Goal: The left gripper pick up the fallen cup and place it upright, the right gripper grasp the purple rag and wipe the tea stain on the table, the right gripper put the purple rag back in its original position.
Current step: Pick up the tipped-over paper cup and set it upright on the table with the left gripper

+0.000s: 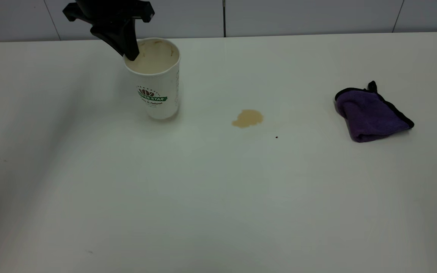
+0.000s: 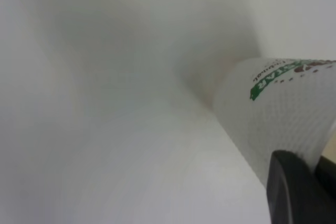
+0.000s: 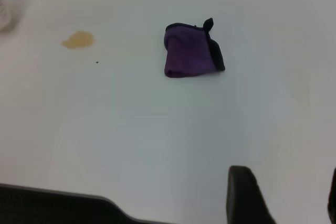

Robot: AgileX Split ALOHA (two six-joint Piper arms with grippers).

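In the exterior view the cup (image 1: 157, 81) is held upright in the upper left of the frame, its mouth open to the camera and tan smears showing on the inner wall. The left gripper (image 1: 129, 47) comes down from the top edge — one black finger (image 1: 127, 41) reaches over the near-left part of the rim and the jaws grip it. The left wrist view shows the cup's white wall with the green logo band (image 2: 278, 77) at the right edge of the frame and a dark finger (image 2: 296, 190) pressed close beside it in the lower right corner, the jaws clamped on the rim. To the right of the cup, near the centre of the exterior view, lies the tea stain (image 1: 247, 118), apart from the cup, with a tiny black speck (image 1: 276, 137) just below and to its right. The purple rag (image 1: 371, 115) sits bunched at the right of the frame, well apart from the stain, with nothing lying between them. In the right wrist view the right gripper (image 3: 283, 195) shows only as finger tips at the bottom edge, spread wide and empty, well short of the rag, which lies above the middle of that frame.
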